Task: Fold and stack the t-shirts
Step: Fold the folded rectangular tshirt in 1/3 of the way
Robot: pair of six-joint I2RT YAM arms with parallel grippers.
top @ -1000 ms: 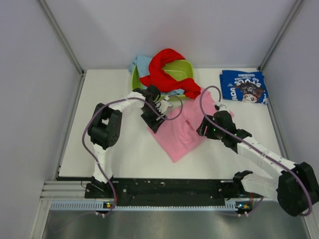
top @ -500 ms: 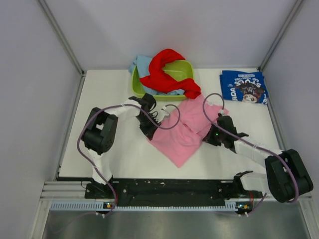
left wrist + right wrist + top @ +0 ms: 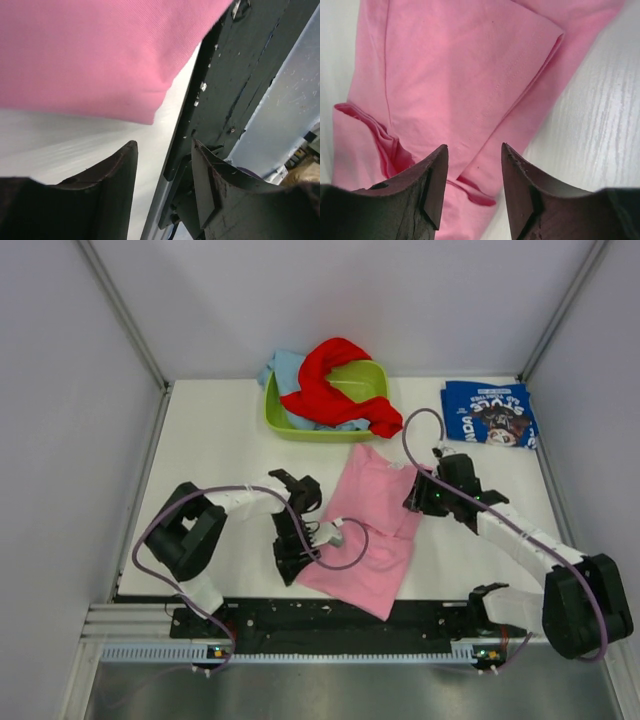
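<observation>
The pink t-shirt (image 3: 372, 525) lies partly folded on the white table, its near corner close to the front rail. My left gripper (image 3: 289, 558) is open and empty at the shirt's left near edge; in the left wrist view the gripper (image 3: 162, 150) sits just off the pink cloth (image 3: 95, 55). My right gripper (image 3: 417, 498) is open and empty over the shirt's right edge; in the right wrist view it (image 3: 475, 150) hangs above the pink folds (image 3: 465, 75). The navy printed t-shirt (image 3: 489, 414) lies folded at the back right. The red t-shirt (image 3: 335, 390) and the light blue one (image 3: 284, 368) lie in the tub.
The lime green tub (image 3: 372, 378) stands at the back centre. The black front rail (image 3: 330, 618) runs along the near edge, also in the left wrist view (image 3: 235, 85). Grey walls close the left, back and right sides.
The pink shirt has been pulled toward the near edge and lies longer and flatter. My left gripper moved nearer with it and is now off the cloth. My right gripper stayed about where it was.
</observation>
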